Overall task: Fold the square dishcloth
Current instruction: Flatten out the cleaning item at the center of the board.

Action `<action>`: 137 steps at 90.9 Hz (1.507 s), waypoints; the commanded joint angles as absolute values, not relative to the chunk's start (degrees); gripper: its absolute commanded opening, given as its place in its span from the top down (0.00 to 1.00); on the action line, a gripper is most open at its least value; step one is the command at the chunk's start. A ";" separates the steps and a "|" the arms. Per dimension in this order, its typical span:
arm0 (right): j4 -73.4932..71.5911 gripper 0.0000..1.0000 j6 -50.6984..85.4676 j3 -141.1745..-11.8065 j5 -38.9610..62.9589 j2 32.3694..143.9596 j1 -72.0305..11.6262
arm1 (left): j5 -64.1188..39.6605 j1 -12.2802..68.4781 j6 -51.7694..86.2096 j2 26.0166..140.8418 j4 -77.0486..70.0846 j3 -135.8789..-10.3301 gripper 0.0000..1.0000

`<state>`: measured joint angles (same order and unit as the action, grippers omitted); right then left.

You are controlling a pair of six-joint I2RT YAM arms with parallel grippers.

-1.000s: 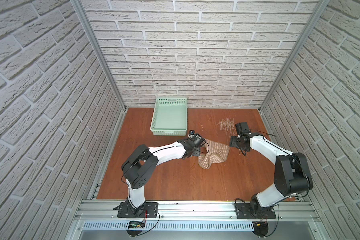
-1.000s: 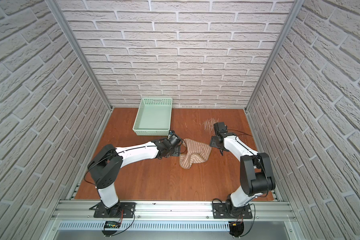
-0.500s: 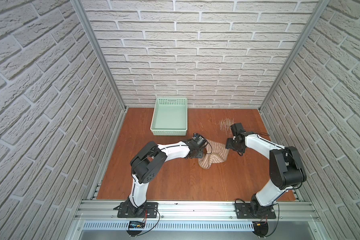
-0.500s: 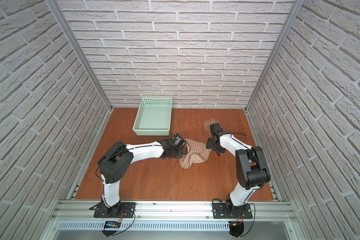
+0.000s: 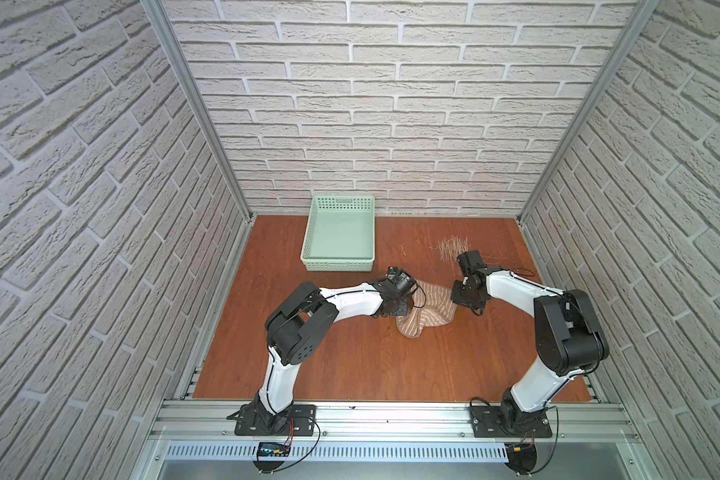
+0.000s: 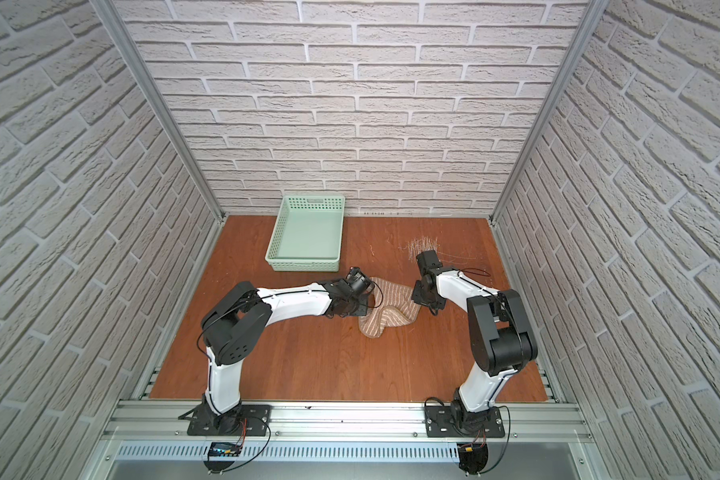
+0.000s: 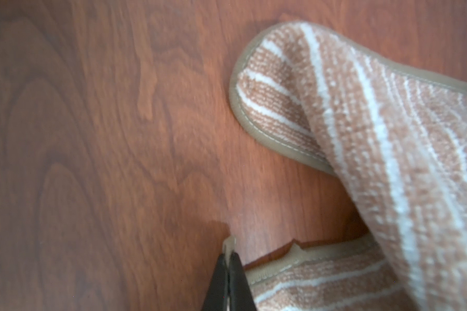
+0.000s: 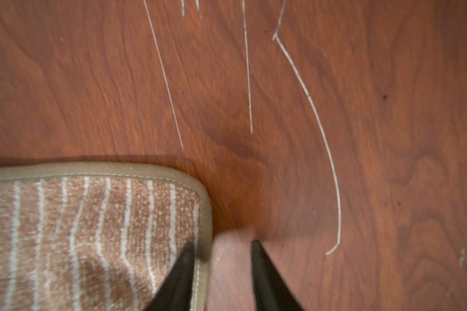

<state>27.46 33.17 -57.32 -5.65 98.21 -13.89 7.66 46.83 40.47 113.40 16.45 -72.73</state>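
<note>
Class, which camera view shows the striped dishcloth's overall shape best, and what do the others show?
Both top views: nearly the whole crumpled dishcloth shows, lying on the table. The left wrist view shows only a curled corner and hem; the right wrist view shows only one rounded corner.

No text, label, brand, number or sign can be read anywhere in these views.

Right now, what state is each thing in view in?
square dishcloth: rumpled on the table, one part humped up, not yet folded flat.
left gripper: shut, pinching the dishcloth's hem.
right gripper: open, straddling the dishcloth's corner hem.
mint-green basket: upright, empty.
</note>
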 commanded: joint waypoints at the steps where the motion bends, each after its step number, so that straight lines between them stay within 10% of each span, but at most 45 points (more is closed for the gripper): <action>1: 27.87 0.89 35.33 -56.26 -7.84 98.74 -14.24 | 9.27 46.14 42.11 112.69 16.86 -70.13 1.00; 60: 30.03 0.96 38.90 -45.84 -10.38 86.14 -14.49 | 23.35 41.31 46.32 95.80 17.45 -54.63 1.00; 101: 26.44 0.63 36.46 -46.75 0.08 75.26 -27.25 | 27.50 43.59 49.97 92.49 12.99 -51.05 1.00; 137: 24.15 0.40 24.61 -56.84 9.68 87.73 -30.76 | 28.74 44.33 53.25 92.75 13.79 -51.15 1.00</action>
